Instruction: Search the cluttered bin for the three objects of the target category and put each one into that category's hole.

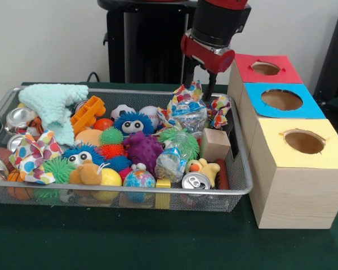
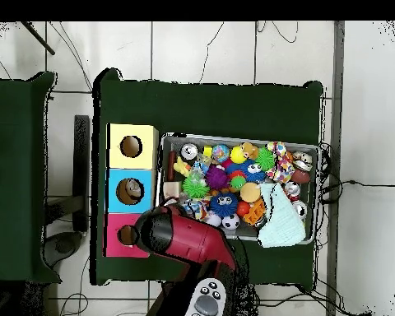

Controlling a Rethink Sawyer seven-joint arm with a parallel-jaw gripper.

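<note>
Plastic-film bundle (image 1: 190, 115) at the wire-mesh bin's (image 1: 245, 185) far corner beside the red-topped box (image 1: 245, 79) sits below the gripper (image 1: 197, 90) jaws, spread apart; closing squarely, clear of the polka-dot cloth (image 1: 218, 109), looks wisest.

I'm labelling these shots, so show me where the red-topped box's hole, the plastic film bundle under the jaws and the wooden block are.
Red-topped box's hole (image 1: 265, 68): front view, centre of the opening.
Plastic film bundle (image 1: 190, 115): front view, on its shiny crinkled middle.
Wooden block (image 1: 215, 144): front view, on its front face.
</note>
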